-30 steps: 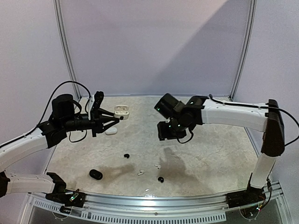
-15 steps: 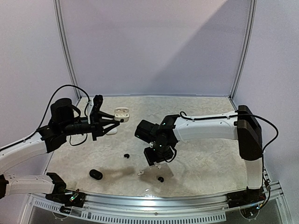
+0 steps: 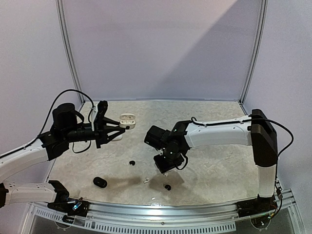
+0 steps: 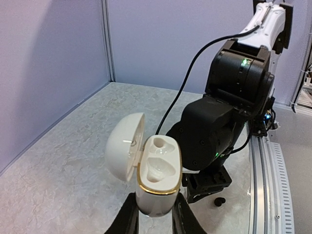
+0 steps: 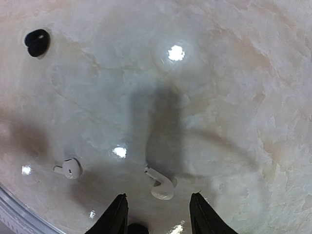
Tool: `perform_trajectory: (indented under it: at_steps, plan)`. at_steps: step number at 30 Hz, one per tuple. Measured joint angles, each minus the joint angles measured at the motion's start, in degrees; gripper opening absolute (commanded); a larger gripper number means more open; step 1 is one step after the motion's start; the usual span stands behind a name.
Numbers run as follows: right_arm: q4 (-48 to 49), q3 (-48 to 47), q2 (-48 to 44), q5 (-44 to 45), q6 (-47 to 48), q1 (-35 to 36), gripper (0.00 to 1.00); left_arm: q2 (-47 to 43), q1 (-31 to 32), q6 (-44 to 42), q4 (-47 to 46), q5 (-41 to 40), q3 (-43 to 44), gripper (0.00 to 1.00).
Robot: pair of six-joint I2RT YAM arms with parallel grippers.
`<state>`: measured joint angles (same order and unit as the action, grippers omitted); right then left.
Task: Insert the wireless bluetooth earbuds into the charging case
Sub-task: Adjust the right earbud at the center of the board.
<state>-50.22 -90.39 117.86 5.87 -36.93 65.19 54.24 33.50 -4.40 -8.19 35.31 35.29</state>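
My left gripper [image 3: 123, 126] is shut on a white charging case [image 3: 127, 118] with a gold rim and holds it up in the air with the lid open. In the left wrist view the case [image 4: 157, 178] shows two empty wells between the fingers [image 4: 127, 220]. My right gripper [image 3: 166, 166] points down, low over the table, and is open. In the right wrist view a white stemmed earbud [image 5: 162, 185] lies between the open fingertips [image 5: 121, 201], untouched. A second white earbud [image 5: 69, 168] lies to the left; it also shows in the top view [image 3: 146, 181].
A black earbud [image 3: 132, 162] and another [image 3: 167, 187] lie on the marble table [image 3: 219, 161]. A black rounded case [image 3: 100, 182] sits near the front left. A white closed case [image 3: 116, 137] lies under the left gripper. A black earbud [image 5: 37, 42] shows far left in the right wrist view.
The right arm swung left and down from mid-air to just above the table over the white earbud. The left gripper kept hold of the open case and hardly moved.
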Motion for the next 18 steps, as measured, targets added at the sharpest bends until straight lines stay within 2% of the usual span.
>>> perform_trajectory:
  at_steps: [8,18]
  plan:
    - [3.8,-3.1,0.1,-0.5,1.5,1.2,0.42,-1.7,0.0,1.1,0.0,-2.2,0.0,0.0]
    - [2.2,-16.3,10.4,-1.7,2.4,3.8,0.42,-2.9,0.5,2.4,-0.1,-5.0,-0.3,0.0]
